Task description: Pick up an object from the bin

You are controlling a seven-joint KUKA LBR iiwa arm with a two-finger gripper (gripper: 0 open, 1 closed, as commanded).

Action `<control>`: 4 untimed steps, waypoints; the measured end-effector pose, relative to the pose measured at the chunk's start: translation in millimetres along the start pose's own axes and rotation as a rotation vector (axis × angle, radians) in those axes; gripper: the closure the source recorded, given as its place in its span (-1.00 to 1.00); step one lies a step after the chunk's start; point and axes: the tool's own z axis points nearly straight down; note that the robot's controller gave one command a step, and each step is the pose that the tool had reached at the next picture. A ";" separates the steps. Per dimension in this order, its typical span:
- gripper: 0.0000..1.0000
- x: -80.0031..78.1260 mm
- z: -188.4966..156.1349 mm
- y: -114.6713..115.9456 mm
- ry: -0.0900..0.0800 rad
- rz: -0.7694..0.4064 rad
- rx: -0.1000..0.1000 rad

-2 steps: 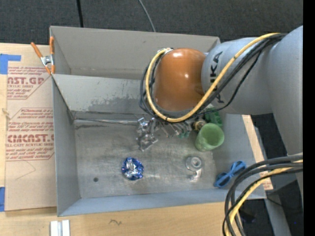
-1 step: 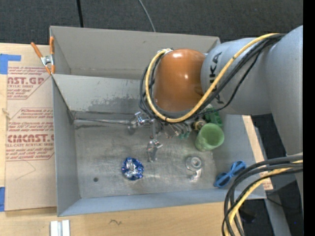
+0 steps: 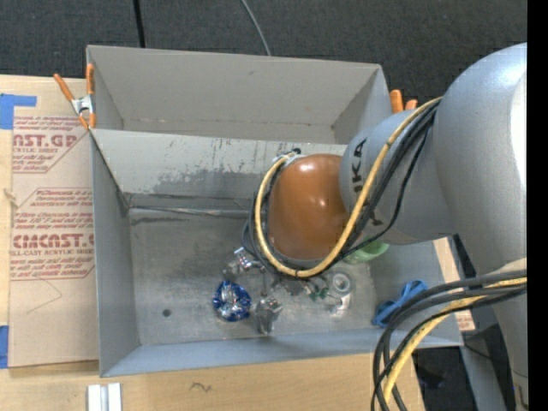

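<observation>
Half behind the arm (image 3: 479,161), a pale green thing (image 3: 370,250) (shape unclear)

One blue ball (image 3: 231,300), one ring (image 3: 340,283), one scrap (image 3: 371,250)

One camera watches me, set above the bin (image 3: 231,84) and a little to one side, so it looks down at a slant. The bin's wall at 12 o'clock shows a broad inner face, the wall at 6 o'clock a narrow strip. The camera stands near enough that the bin spans most of the picture. My arm (image 3: 479,161) enters from 3 o'clock, large and close to the lens, and my claw (image 3: 264,302) hangs over the bin floor toward 6 o'clock.
</observation>
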 end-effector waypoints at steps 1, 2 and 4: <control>-1.00 3.1 -3.4 27.8 -0.005 0.029 0.004; 1.00 3.5 -3.8 27.2 -0.003 0.032 0.003; 1.00 -66.7 -161.7 -2.3 0.001 -0.622 0.001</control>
